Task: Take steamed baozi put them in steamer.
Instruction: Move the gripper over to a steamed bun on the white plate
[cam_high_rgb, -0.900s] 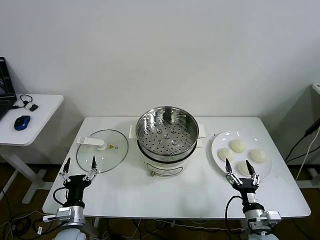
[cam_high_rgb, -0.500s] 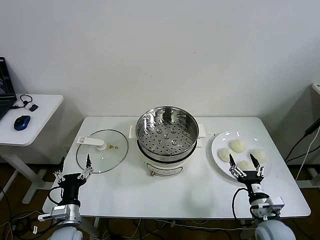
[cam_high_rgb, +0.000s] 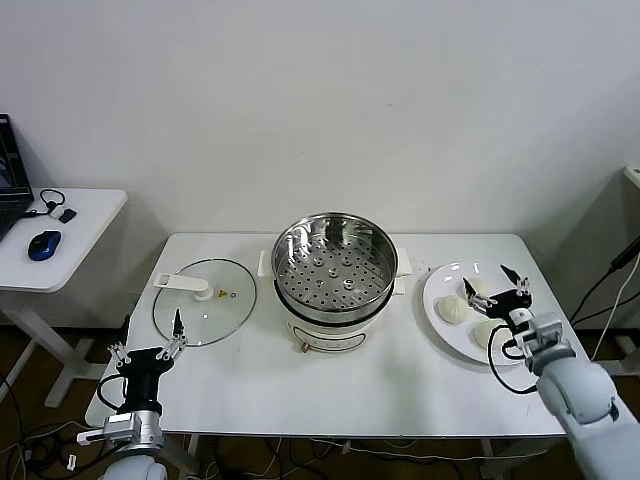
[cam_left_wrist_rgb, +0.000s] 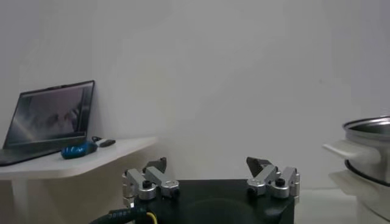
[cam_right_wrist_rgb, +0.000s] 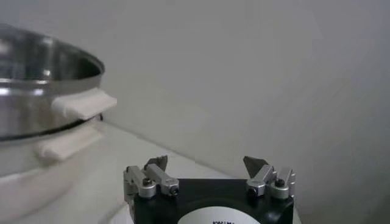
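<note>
The steamer (cam_high_rgb: 333, 275), a shiny steel pot with a perforated tray on a white base, stands at the table's middle with nothing on its tray. It also shows in the right wrist view (cam_right_wrist_rgb: 42, 91) and the left wrist view (cam_left_wrist_rgb: 368, 152). Cream-white baozi (cam_high_rgb: 453, 310) lie on a white plate (cam_high_rgb: 432, 298) at the right, some partly hidden by my right arm. My right gripper (cam_high_rgb: 490, 282) is open over the plate, above the baozi; it also shows in the right wrist view (cam_right_wrist_rgb: 207, 162), empty. My left gripper (cam_high_rgb: 150, 338) is open and empty near the front left edge; the left wrist view (cam_left_wrist_rgb: 208, 163) shows it too.
A flat glass lid (cam_high_rgb: 205, 315) lies left of the steamer, just beyond my left gripper. A small side table (cam_high_rgb: 70, 240) at the far left holds a blue mouse (cam_high_rgb: 44, 245) and a laptop (cam_left_wrist_rgb: 52, 119). A white wall stands behind the table.
My right gripper has moved farther back over the plate and now hangs above the baozi. The left gripper has shifted slightly to the left.
</note>
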